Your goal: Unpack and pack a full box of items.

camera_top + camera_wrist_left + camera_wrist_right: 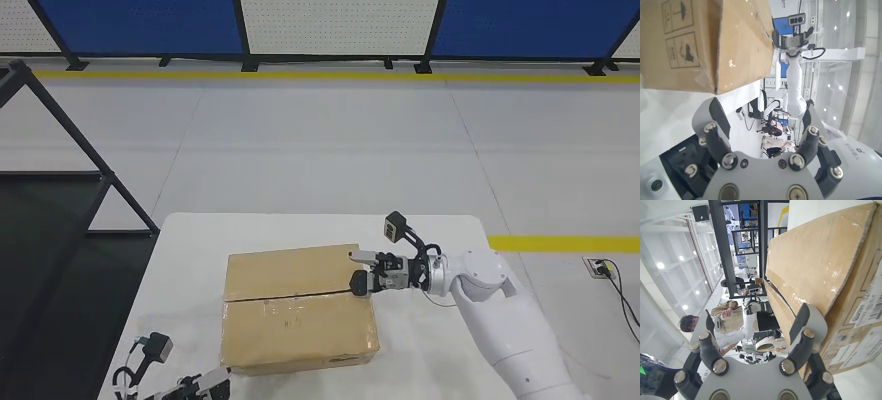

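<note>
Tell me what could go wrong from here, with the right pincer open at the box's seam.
The right pincer stands open at the edge of the cardboard box, one finger at the end of the flap seam, the other in the air. Glossy tape covers part of that seam, so a pull may tear the cardboard rather than lift a flap. The left pincer is open and off the box's corner, so nothing steadies the box; it could slide on the table.

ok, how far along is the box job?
Nothing done yet: the box sits on the table, top flaps closed along the seam. In hand: the right gripper, open, is at the seam's end on the box's edge; the left gripper, open, is near a box corner. Left: opening, unpacking, repacking.
</note>
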